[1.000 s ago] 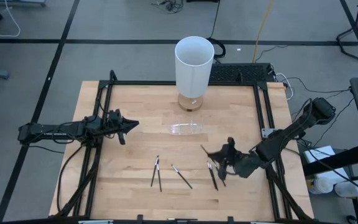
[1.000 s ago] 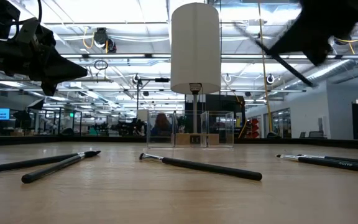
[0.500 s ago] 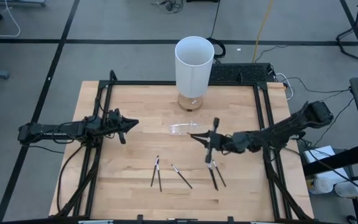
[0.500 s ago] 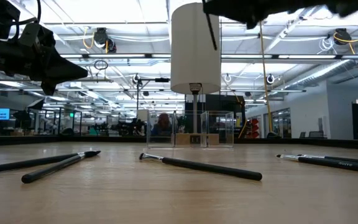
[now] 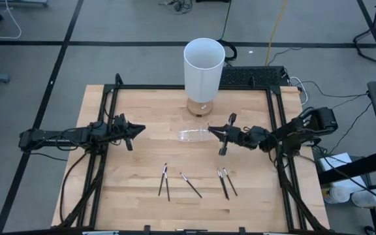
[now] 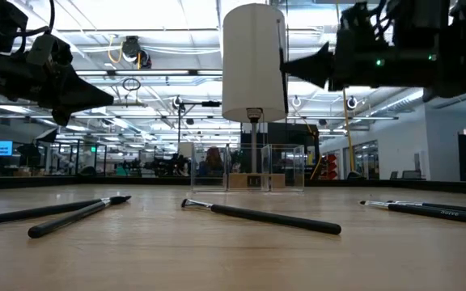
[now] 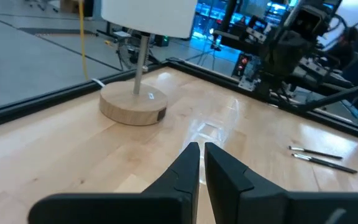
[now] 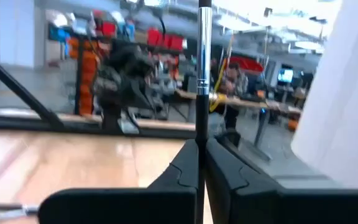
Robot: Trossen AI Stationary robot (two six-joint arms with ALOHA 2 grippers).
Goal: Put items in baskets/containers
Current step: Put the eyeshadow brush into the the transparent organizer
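Note:
My right gripper [image 5: 215,132] hangs above the table just right of the clear container [image 5: 194,135], shut on one thin dark stick [image 5: 227,134] with a silver ferrule [image 8: 204,43]. The low view shows the stick [image 6: 280,48] about upright in front of the white cylinder [image 6: 254,61]. Several more sticks lie flat on the wood: two [image 5: 164,181] at the near left, one [image 5: 190,185] in the middle, two [image 5: 226,183] at the near right. My left gripper [image 5: 142,129] hovers shut at the table's left with nothing in it, pointing at the container [image 7: 210,132]. My right gripper pinches the stick's dark shaft [image 8: 201,124] between its two fingers, a little way from the silver ferrule. The fingers reach in about level from the table's right and lie across the stick. The stick stands roughly upright, lifted clear of the table.
The tall white cylinder [image 5: 204,65] stands on a round wooden base [image 5: 200,107] at the far middle, just behind the container. A black frame [image 5: 276,117] borders the wooden top. Bare wood lies between the two grippers and near the front edge.
My right gripper has carried the stick from over the near right sticks toward the far edge and left, ending beside the clear container. Its wrist has turned, so the stick has gone from slanted to about upright. It has stayed shut on the stick throughout.

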